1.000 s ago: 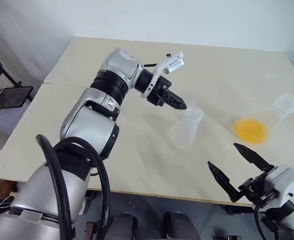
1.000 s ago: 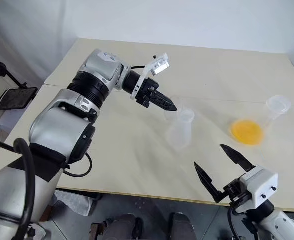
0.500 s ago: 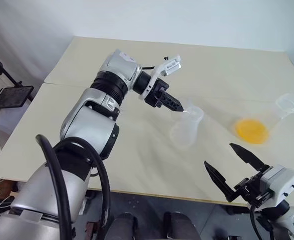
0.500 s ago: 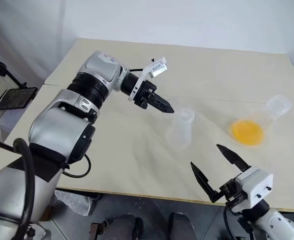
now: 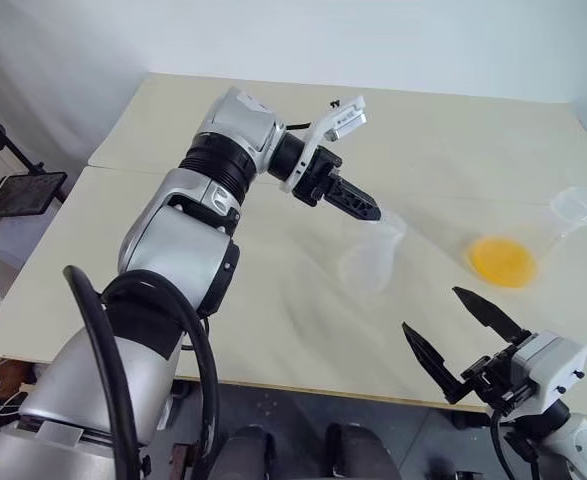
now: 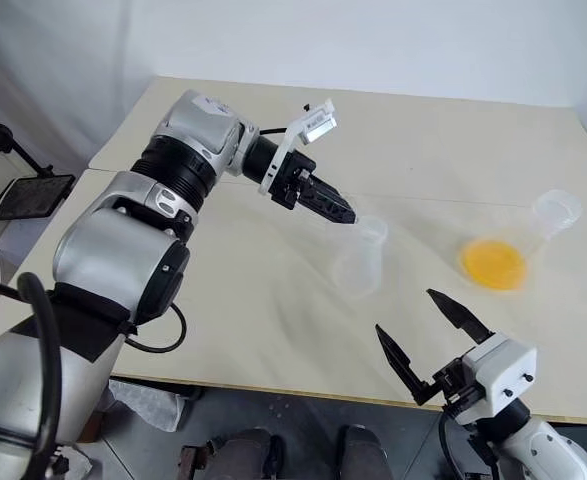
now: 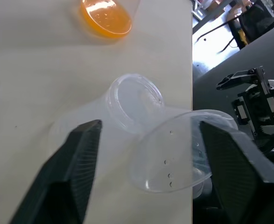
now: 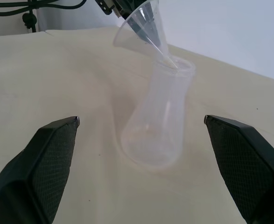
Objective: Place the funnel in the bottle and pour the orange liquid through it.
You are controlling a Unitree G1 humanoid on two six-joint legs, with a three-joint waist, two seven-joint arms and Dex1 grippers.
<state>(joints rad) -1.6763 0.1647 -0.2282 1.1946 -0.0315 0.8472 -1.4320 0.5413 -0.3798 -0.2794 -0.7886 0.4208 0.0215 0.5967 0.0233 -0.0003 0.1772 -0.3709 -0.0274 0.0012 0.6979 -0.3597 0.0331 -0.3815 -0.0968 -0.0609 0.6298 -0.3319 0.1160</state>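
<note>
Funnel (image 8: 144,28): clear cone, tilted, its thin stem tip at the rim of the bottle's neck. In the right wrist view the wide mouth leans away from the bottle toward the left gripper. In the left wrist view the funnel (image 7: 183,149) lies between the two black fingers (image 7: 76,163), which stand apart; I cannot tell whether either finger touches it.

Bottle (image 5: 373,258): frosted conical flask, upright on the table (image 5: 273,300), near its middle. Its neck opening (image 7: 134,100) is round and bare inside except at the rim where the stem meets it.

Orange liquid (image 5: 503,260): round orange patch at the base of a second, clearer flask (image 5: 573,208), standing toward the table's right edge, well apart from the bottle.

Left gripper (image 5: 365,208): reaches in from the left, pointing down and rightward, tips just at the bottle's neck.

Right gripper (image 5: 463,335): low at the table's near edge, right of the bottle, jaws wide apart, holding nothing, clear of both flasks.

Off the table's left side, a black stand (image 5: 3,150) with a dark tray.
</note>
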